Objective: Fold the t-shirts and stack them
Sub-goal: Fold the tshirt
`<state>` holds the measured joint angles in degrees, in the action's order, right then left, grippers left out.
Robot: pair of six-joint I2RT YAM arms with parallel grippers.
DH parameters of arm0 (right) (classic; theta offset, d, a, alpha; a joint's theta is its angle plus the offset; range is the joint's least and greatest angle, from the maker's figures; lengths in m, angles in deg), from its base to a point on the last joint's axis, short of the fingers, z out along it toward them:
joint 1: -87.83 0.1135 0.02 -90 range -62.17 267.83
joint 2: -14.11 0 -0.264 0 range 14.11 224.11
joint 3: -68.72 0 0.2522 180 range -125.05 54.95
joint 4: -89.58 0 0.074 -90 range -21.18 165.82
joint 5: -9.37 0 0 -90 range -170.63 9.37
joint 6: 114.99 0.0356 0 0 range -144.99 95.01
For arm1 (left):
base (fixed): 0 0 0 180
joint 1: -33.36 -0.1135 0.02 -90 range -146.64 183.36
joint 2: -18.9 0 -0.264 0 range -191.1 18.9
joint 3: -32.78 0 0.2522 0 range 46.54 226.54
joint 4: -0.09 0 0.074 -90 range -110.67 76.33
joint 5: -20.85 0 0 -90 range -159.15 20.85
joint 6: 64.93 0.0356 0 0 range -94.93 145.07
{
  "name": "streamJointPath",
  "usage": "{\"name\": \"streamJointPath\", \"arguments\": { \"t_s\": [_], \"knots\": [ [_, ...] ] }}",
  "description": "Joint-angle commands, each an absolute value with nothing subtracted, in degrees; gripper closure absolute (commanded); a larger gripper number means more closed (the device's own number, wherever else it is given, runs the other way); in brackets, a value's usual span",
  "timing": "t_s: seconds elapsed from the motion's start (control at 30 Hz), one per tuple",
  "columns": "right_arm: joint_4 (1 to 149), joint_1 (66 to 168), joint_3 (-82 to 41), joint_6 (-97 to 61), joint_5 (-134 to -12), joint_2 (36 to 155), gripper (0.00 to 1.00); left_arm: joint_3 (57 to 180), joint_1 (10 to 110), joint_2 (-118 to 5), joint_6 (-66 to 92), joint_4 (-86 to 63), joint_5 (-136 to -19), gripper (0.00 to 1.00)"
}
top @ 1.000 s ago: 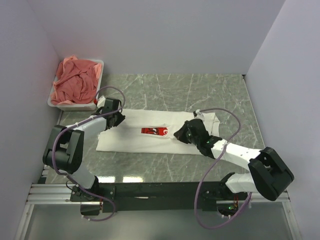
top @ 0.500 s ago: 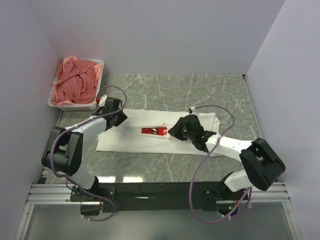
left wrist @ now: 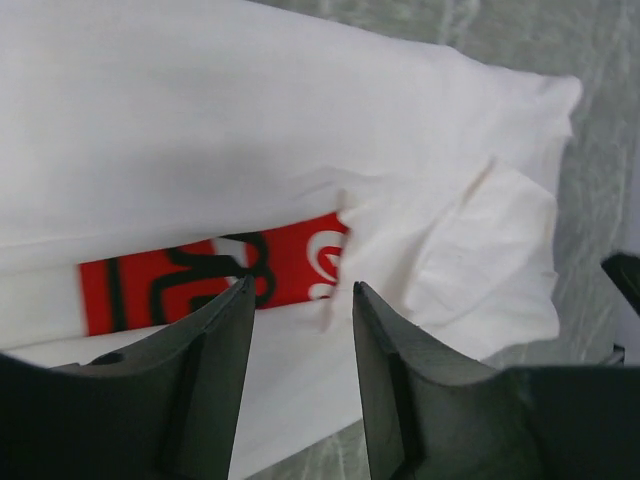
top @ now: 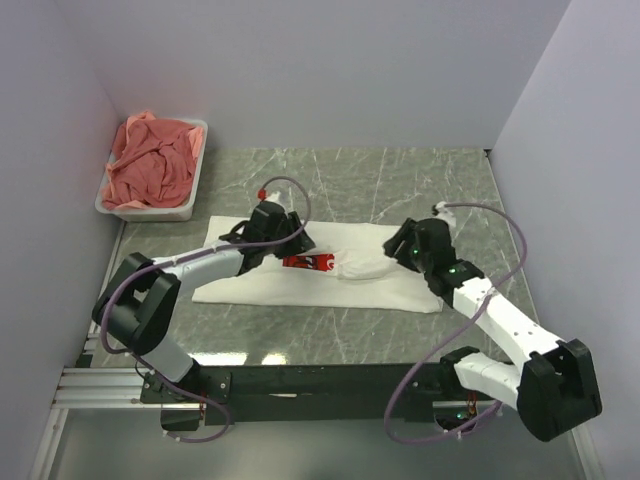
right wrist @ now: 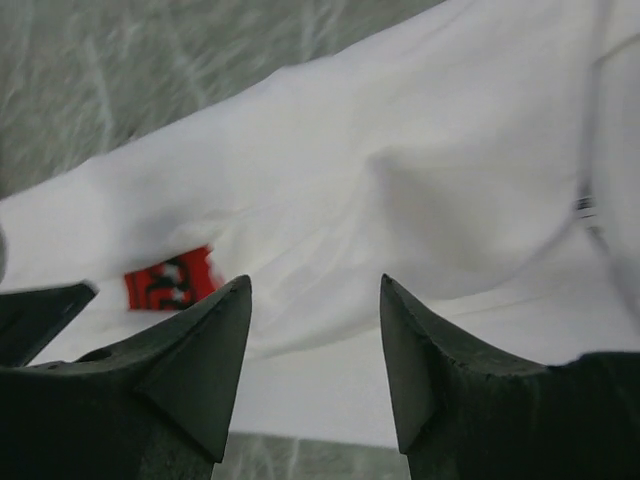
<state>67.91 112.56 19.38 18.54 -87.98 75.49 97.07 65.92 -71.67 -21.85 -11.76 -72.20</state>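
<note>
Left pincer [top: 298, 243] gapes empty over the white t-shirt [top: 300, 288] mid-frame; right pincer [top: 397, 246] likewise; cloth looks light and floppy, best pinched at hem corners.

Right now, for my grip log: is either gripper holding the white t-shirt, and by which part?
Nothing is held: the left gripper and right gripper both stand open over the white t-shirt, no cloth pinched.

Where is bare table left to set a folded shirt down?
Bare marble runs between the white t-shirt and the back wall; another strip lies before the arm bases. Both arms crowd the shirt; the tub fills the far-left corner.
</note>
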Motion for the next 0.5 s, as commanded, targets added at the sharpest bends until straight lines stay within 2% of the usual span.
{"name": "streamJointPath", "arguments": {
  "t_s": [0.0, 0.17, 0.47],
  "knots": [
    [62.37, 104.72, 17.78, 11.06, -85.9, 76.06, 0.4, 101.9, 69.39, -73.55, -17.74, -5.76, -76.79, 0.5],
    [62.19, 102.95, 14.44, 6.13, -83.18, 82.82, 0.46, 107.09, 74.14, -78.74, -16.07, -7.86, -76.45, 0.5],
    [63.07, 102.95, 14.96, 6.04, -84.93, 86.26, 0.5, 112.9, 78.1, -83.32, -14.04, -13.58, -73.99, 0.49]
  ]
}}
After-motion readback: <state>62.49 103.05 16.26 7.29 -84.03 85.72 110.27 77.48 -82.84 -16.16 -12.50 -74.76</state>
